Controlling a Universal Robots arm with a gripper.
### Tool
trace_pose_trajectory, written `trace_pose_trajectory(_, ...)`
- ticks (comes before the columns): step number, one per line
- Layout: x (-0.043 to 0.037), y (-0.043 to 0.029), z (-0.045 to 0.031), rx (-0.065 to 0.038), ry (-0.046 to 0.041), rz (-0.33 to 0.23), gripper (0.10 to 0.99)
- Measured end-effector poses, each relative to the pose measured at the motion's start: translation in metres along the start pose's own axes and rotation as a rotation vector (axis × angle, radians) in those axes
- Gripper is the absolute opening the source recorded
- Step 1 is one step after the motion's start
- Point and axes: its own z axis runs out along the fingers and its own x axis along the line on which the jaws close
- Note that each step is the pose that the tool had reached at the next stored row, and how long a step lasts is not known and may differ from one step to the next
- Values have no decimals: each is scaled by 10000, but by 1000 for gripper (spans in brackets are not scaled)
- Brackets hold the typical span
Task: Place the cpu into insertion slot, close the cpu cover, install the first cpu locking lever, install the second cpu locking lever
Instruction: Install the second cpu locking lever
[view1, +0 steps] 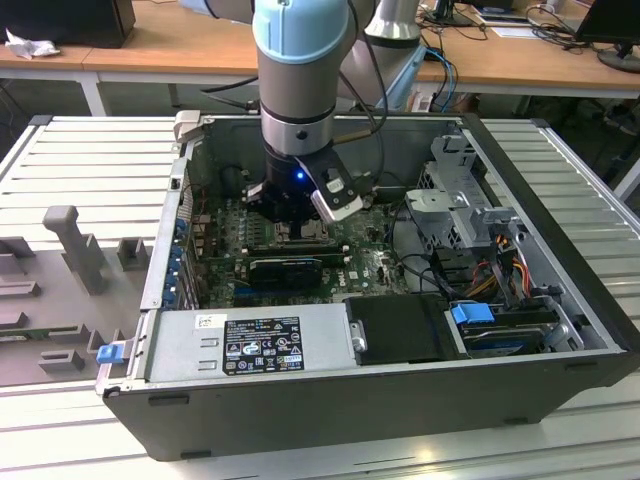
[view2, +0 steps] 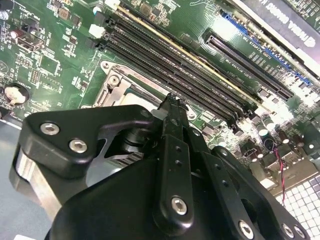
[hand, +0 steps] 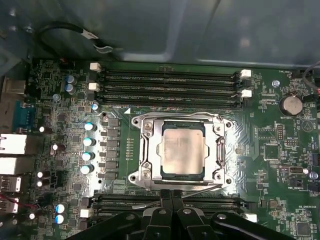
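In the first wrist view the cpu (hand: 182, 150) lies flat in the insertion slot (hand: 183, 176), its pale metal face up. The silvery cpu cover (hand: 147, 145) is folded down around it. A thin metal locking lever (hand: 205, 190) slants along the socket edge nearest my fingers. My gripper (hand: 172, 196) is shut, its tips just beside that edge with the lever running under them. In the second wrist view the gripper (view2: 172, 102) hovers at a corner of the socket (view2: 116, 85). In the exterior view the gripper (view1: 298, 228) reaches down onto the motherboard.
Long black memory slots (hand: 167, 82) flank the socket on both sides. Capacitors (hand: 89, 141) stand beside it. The open computer case (view1: 560, 200) walls the board in, with a power supply (view1: 250, 345), drive cage (view1: 450, 190) and loose cables (view1: 500, 260).
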Motion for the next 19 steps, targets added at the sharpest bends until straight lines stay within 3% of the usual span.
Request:
trace_pose_trajectory(14, 48, -42, 36, -30, -2, 1, 106)
trace_pose_trajectory(19, 91, -98, 37, -35, -2, 2, 106)
